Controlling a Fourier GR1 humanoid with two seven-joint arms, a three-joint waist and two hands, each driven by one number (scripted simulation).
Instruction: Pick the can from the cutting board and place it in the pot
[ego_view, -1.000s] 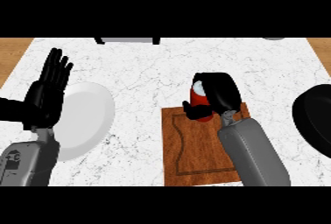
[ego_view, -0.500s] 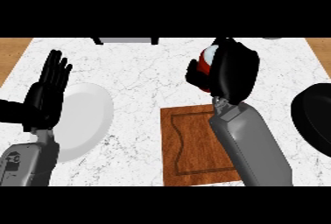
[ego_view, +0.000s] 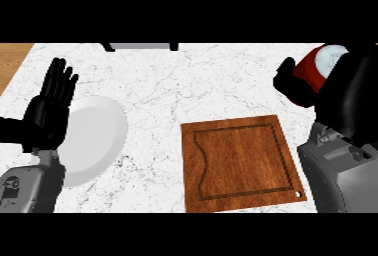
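Seen from above, a white marbled counter (ego_view: 184, 85) fills the view. Nearest, at about five o'clock, a brown wooden cutting board (ego_view: 240, 162) lies flat with nothing on it. At eight o'clock the left hand (ego_view: 46, 110) rests open, fingers straight and pointing up, just in front of a white plate (ego_view: 92, 137) that lies at nine o'clock. At three o'clock the grey right forearm rises along the edge, and at two o'clock the right hand (ego_view: 347, 95) is curled around a red can (ego_view: 314, 70) with a pale top, held up off the board, thumb on the can's left side. The pot does not show in this view. At twelve o'clock, at the far edge, a dark-framed grey object (ego_view: 140, 46) peeks in.
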